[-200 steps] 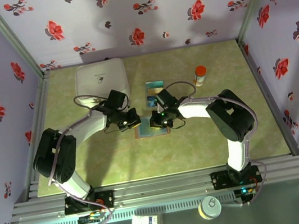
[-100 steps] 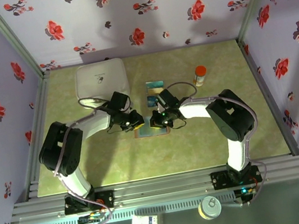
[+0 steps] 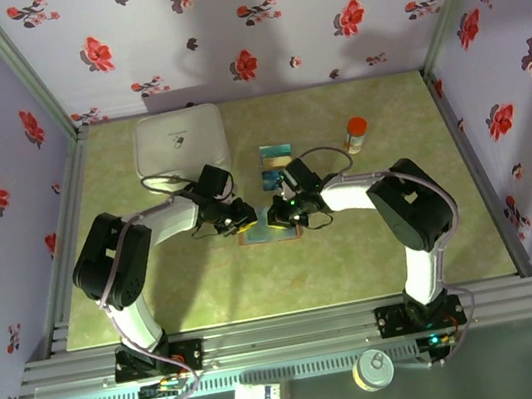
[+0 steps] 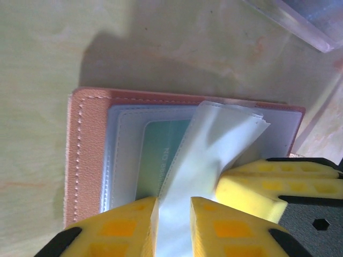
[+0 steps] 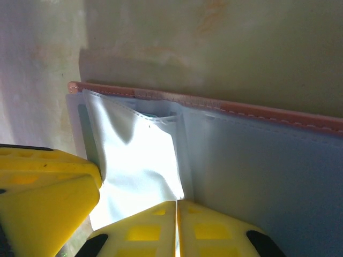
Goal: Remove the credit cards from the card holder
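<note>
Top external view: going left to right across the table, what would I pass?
White box → left hand → right hand → orange-capped bottle.

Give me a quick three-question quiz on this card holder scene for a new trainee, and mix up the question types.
1. True or false: the card holder lies open on the table.
2. What colour is the credit card showing through the card holder's pocket in the left wrist view? A) red B) teal C) black
3. Fill in: the ___ gripper's fingers are pressed together on the raised clear sleeve, while the other gripper's fingers stand apart around it.

Key
1. True.
2. B, teal.
3. Right: the right gripper is shut on the clear sleeve; the left gripper is open.
</note>
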